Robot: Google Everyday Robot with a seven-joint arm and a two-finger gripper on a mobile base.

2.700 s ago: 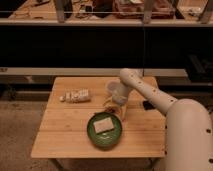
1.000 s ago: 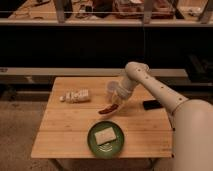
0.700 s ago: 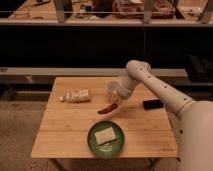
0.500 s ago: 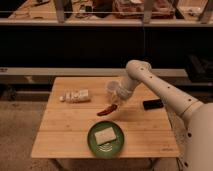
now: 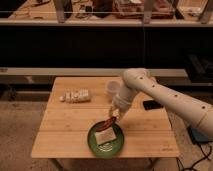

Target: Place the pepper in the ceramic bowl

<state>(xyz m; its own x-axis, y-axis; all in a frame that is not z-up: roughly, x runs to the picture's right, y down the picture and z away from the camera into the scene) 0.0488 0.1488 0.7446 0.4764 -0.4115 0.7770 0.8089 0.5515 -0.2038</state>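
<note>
The red pepper [image 5: 107, 123] hangs at the tip of my gripper [image 5: 114, 118], which is shut on it. The pepper is just above the far rim of the green ceramic bowl [image 5: 113, 149], which sits near the table's front edge. A pale square slab [image 5: 104, 136] lies inside the bowl. My arm reaches in from the right and bends down over the table's middle.
A translucent plastic cup [image 5: 113, 89] stands behind my gripper. A white bottle [image 5: 76, 96] lies on its side at the back left. A flat black object [image 5: 151, 105] lies at the right edge. The wooden table [image 5: 60, 135] stands on a grey floor.
My gripper has moved up and toward the front with the pepper, from beside the cup to the bowl's far rim. The bowl has moved toward the front; the cup and bottle have not moved.
</note>
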